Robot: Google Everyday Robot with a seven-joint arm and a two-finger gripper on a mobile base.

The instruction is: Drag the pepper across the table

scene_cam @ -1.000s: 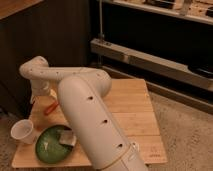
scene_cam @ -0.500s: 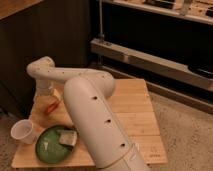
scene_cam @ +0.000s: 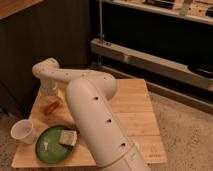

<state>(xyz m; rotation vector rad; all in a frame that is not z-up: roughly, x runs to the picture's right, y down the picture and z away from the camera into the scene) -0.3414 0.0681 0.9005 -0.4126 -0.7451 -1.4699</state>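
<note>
Bamboo-look table (scene_cam: pixel 136 116): gripper (scene_cam: pixel 48 91) over far-left part, grip state cannot tell. Pepper (scene_cam: pixel 51 106) just camera-side of gripper, not moved since second ago; drag not yet begun.

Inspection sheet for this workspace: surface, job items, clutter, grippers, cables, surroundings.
Surface: light wooden table, partly hidden by the arm.
Job's things: orange-red pepper lying on the table's left side.
Clutter: green plate holding a pale item; white cup beside it.
Grippers: gripper low over the pepper; contact unclear.
Cables: nothing seen.
Surroundings: dark cabinet behind, metal shelving, speckled floor.
</note>
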